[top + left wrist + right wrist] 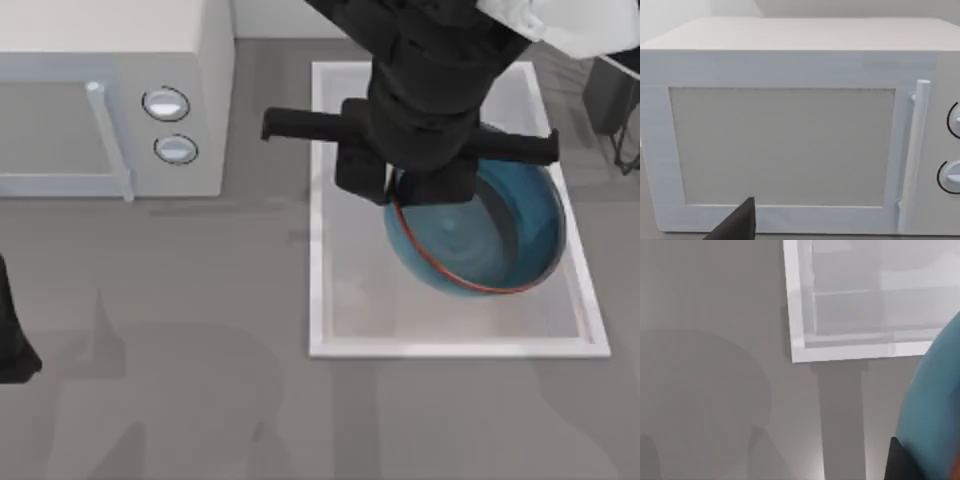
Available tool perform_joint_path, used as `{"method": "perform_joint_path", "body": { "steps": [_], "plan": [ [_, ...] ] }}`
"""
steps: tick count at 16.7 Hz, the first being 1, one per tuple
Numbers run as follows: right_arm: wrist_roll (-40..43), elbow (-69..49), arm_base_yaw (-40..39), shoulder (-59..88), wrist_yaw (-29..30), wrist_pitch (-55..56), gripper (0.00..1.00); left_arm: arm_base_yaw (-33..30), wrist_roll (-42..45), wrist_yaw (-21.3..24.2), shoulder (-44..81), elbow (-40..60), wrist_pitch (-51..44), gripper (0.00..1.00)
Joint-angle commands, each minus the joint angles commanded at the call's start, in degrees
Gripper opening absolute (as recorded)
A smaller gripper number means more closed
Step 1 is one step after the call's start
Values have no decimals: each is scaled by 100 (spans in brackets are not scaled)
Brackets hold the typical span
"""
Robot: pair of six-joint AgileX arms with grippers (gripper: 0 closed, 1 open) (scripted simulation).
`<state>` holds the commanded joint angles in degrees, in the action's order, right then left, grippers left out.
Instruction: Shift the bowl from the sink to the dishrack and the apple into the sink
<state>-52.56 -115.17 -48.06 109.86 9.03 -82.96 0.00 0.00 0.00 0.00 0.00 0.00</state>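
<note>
— What sits closest to the overhead camera?

— The AgileX right arm (430,90), a black bulk reaching down from the top of the frame over the sink (318,200). Its gripper (432,188) is at the far-left edge of the bowl (500,235), right on the thin reddish-brown rim.

— Is it clamped on that rim?

— It looks that way, but the arm's body covers the fingers, so I cannot tell whether they are together or apart. In the right wrist view the bowl's blue outer wall (935,405) looms at the edge of the frame, tilted, with a corner of the sink's white rim (797,335) behind it.

— And where is the bowl?

— Over the basin's right half, tipped so its dark teal inside faces the camera; whether it touches the basin floor cannot be told.

— The left arm?

— Parked at the table's left edge (12,340). One dark fingertip (737,222) shows before the white microwave (785,135), with its door handle (912,150) and two round knobs (166,104).
</note>
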Motion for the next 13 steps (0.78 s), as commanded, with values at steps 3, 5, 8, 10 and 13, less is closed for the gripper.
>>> {"method": "perform_joint_path", "body": {
  "steps": [3, 5, 8, 10, 13],
  "plan": [
    [-354, 546, -602, -709, 60, -496, 0, 0, 0, 0, 0, 0, 0, 100],
    [-444, 760, -827, -894, 78, -703, 0, 0, 0, 0, 0, 0, 0, 100],
    [-449, 783, -850, -910, 80, -724, 0, 0, 0, 0, 0, 0, 0, 100],
    [-446, 765, -825, -896, 74, -714, 0, 0, 0, 0, 0, 0, 0, 100],
    [-355, 807, -656, -1035, -81, -532, 0, 0, 0, 0, 0, 0, 0, 100]
  ]
}}
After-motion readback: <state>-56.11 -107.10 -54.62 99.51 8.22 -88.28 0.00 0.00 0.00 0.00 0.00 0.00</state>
